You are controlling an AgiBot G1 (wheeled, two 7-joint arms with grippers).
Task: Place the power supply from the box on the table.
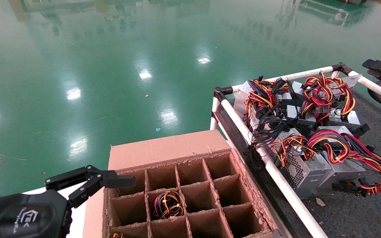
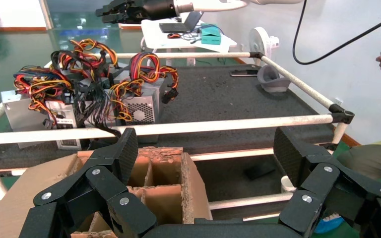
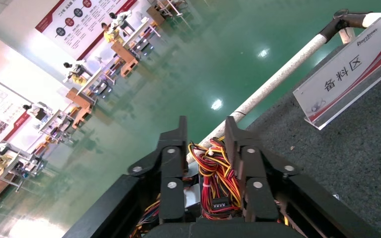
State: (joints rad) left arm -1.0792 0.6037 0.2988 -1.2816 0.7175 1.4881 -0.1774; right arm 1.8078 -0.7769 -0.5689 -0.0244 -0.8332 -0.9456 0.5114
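Left gripper [image 1: 124, 181] is seen lower left, hovering at the box's [image 1: 164, 148] far-left corner, fingers spread wide, nothing held or touched. Brown corrugated carton w/ ragged dividers forming square cells; a looped wire bundle [image 1: 168, 204] lies in one middle cell, and its unit is hidden, so which supply it belongs to can't be told. Flat flap is on the far side. Right gripper [image 3: 204, 144] is seen over the table [image 1: 369, 211] on the right, narrow gap betw. fingers, w/ red/yellow/black wires [image 3: 217, 181] lying beyond them; nothing is gripped. Several silver-grey vented metal supplies [image 1: 304, 170] w/ wire loops are clustered at the table's far-left corner, behind the white pipe rail [image 1: 286, 185]. Table surface is dark grey, rough.
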